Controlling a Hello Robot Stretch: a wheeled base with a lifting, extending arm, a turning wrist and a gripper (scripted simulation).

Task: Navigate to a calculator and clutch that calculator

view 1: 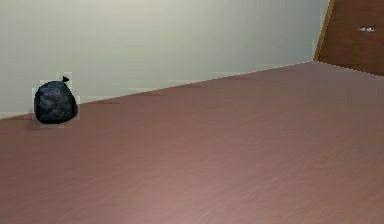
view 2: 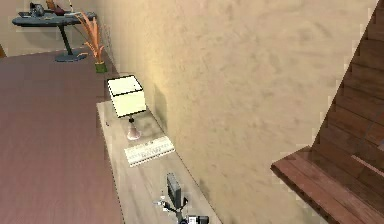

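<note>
Pale long table [view 2: 116,170], flat white slab [view 2: 150,152], nr lamp [view 2: 128,97]

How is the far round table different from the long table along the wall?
The round table has a dark teal top on one thin central leg; the long table is pale, narrow and rectangular. The round table stands farther off, the long table nearer, running along the wall. Both carry things; the long table bears a white-shaded lamp.
</note>
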